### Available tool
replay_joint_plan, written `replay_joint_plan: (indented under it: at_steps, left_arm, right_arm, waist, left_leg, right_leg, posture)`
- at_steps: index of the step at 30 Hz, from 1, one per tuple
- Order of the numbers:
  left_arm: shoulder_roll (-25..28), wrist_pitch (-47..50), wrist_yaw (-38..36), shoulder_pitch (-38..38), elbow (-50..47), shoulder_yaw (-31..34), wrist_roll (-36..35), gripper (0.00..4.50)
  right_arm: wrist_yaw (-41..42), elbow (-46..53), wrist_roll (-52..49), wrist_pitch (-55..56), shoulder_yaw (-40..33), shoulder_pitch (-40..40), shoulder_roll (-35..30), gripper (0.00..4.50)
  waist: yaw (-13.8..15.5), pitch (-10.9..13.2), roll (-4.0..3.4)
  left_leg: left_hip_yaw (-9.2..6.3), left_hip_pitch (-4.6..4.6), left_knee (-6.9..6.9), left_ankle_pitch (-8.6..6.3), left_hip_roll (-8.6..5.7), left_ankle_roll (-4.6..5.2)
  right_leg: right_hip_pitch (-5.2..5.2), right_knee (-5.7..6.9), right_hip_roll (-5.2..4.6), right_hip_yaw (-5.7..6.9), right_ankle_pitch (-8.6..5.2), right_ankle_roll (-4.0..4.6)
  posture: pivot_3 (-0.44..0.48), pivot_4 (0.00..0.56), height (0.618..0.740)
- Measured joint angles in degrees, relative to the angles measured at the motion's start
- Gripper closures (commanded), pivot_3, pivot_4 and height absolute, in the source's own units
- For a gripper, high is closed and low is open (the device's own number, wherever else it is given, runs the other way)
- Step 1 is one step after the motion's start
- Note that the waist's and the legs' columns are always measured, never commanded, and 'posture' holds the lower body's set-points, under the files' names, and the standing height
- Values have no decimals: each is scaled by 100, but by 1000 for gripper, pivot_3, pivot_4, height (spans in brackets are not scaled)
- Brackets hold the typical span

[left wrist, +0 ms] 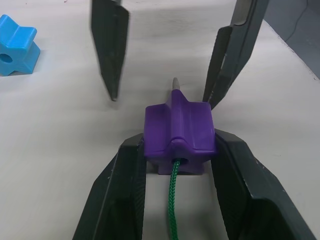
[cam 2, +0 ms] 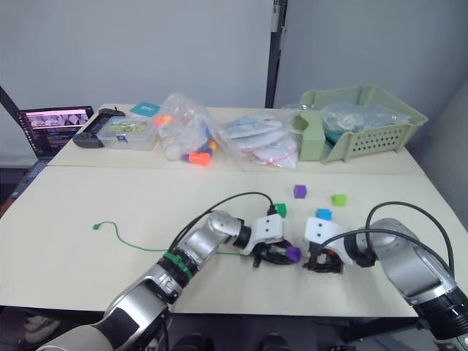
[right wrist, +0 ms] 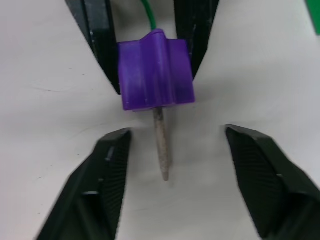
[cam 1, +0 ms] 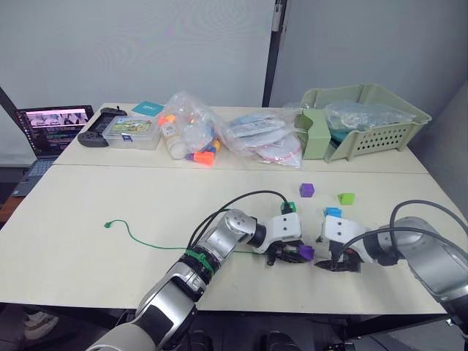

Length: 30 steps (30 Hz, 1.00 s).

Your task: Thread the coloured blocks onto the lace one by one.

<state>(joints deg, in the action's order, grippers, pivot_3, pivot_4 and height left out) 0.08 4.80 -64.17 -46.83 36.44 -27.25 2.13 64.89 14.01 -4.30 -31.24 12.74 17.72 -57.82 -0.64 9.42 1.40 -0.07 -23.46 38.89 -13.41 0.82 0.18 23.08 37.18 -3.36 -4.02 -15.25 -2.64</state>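
My left gripper (left wrist: 180, 152) is shut on a purple block (left wrist: 180, 135) low over the table near its front edge. The green lace (left wrist: 172, 200) enters the block's hole, and its stiff tip (right wrist: 161, 150) pokes out the far side. Facing it, my right gripper (right wrist: 175, 137) is open, its fingers either side of the tip without touching it. The lace (cam 1: 146, 242) trails left across the table to its loop end (cam 1: 108, 224). Loose behind the grippers lie a dark green block (cam 1: 288, 208), a blue block (cam 1: 333, 212), a second purple block (cam 1: 306, 189) and a lime block (cam 1: 346, 197).
Along the back of the table stand a green basket (cam 1: 365, 121), clear plastic bags of toys (cam 1: 190, 131), a clear box (cam 1: 131, 133) and a laptop (cam 1: 51, 128). A black cable (cam 1: 248, 197) arcs over my left arm.
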Motion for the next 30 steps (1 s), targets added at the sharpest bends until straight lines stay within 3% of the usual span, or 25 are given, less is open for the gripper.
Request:
replay_joint_plan:
  at_steps: [6,10,17,24,30]
  left_arm:
    - [16,58,14,0,-28,23,0,3144]
    - [202,149,-16,3,-165,99,1,3144]
    - [1046,142,-187,442,-900,317,-134,3144]
    - [2878,-270,-628,1155,-1541,1091,-511,3144]
    - [4620,-840,-1505,2123,-1520,1946,-1140,3144]
  right_arm:
    - [15,4,1,-103,2,0,11,4469]
    - [13,-3,0,-130,12,21,42,4500]
    - [136,-369,73,-73,156,357,116,4500]
    - [416,-824,176,207,452,812,256,4500]
    - [598,-1182,284,517,604,1089,435,4500]
  waist:
    - [-1,0,0]
    - [-7,-1,-1]
    - [-44,-1,-2]
    - [-123,-1,-2]
    - [-246,-1,-2]
  left_leg:
    - [0,1,1,0,0,0]
    - [-2,1,0,0,1,0]
    - [-1,8,-2,0,6,0]
    - [-4,21,-9,0,15,0]
    - [-14,52,-27,-4,24,4]
  right_leg:
    - [0,1,0,0,0,0]
    - [0,2,0,0,0,0]
    - [2,6,2,-2,1,2]
    - [2,11,3,-2,2,4]
    - [8,46,-1,-2,-3,19]
  posture:
    - [0,150,737]
    - [0,150,737]
    - [0,150,737]
    - [0,150,737]
    - [0,150,737]
